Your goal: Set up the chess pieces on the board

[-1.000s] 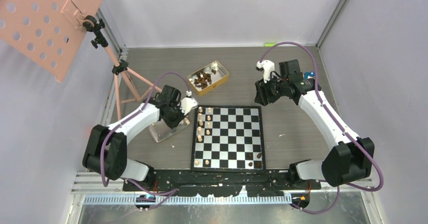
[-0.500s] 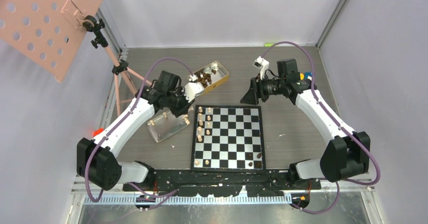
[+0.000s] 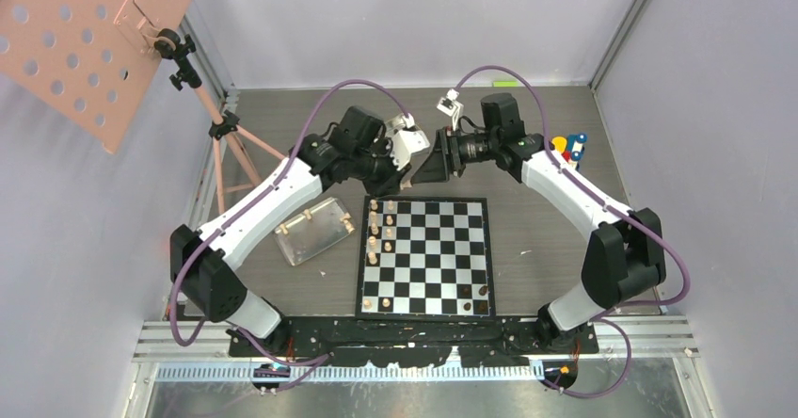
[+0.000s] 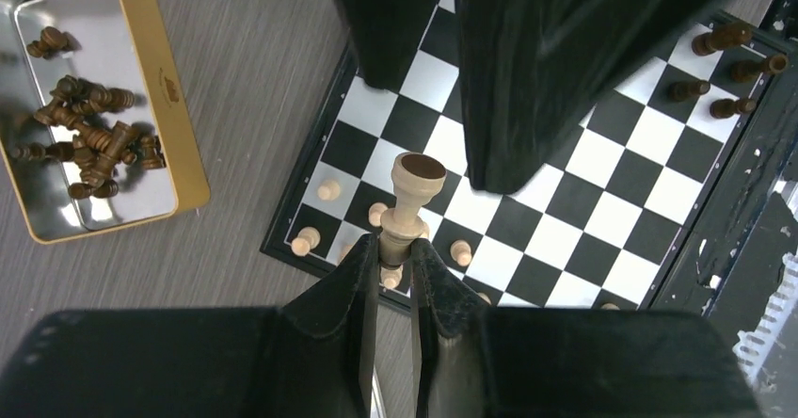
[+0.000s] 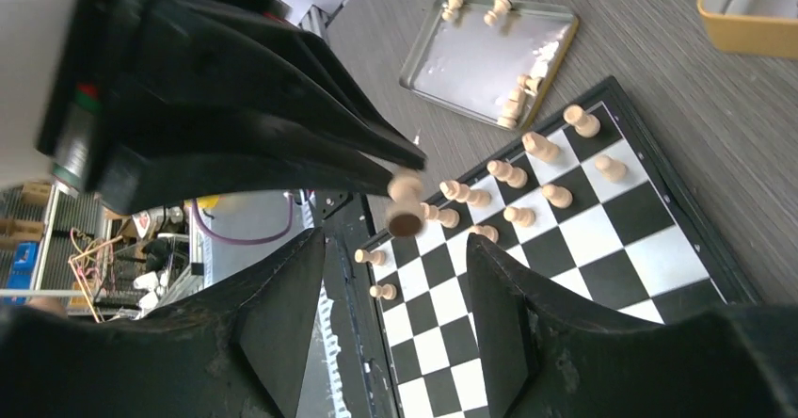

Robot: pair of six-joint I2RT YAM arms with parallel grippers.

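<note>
The board [image 3: 433,249] lies in the middle, with pale chess pieces [image 3: 381,225] along its left columns and a few dark ones [image 3: 475,296] at the near right. My left gripper [image 3: 405,171] hovers over the board's far left corner. In the left wrist view it [image 4: 393,249] is shut on the top of a pale piece [image 4: 406,201], which is held sideways. My right gripper [image 3: 428,168] faces it, open. In the right wrist view its fingers [image 5: 395,244] flank the piece's felt foot [image 5: 406,213] without touching it.
A gold tin [image 4: 151,41] with dark pieces [image 4: 89,145] sits beyond the board. A metal tray [image 3: 314,232] with pale pieces [image 5: 516,107] lies left of the board. Toy blocks [image 3: 566,145] are at far right. A tripod [image 3: 226,136] stands at the far left.
My left gripper rose from the tray and swung right to the board's far edge with the pale piece. My right gripper swung left to meet it.
</note>
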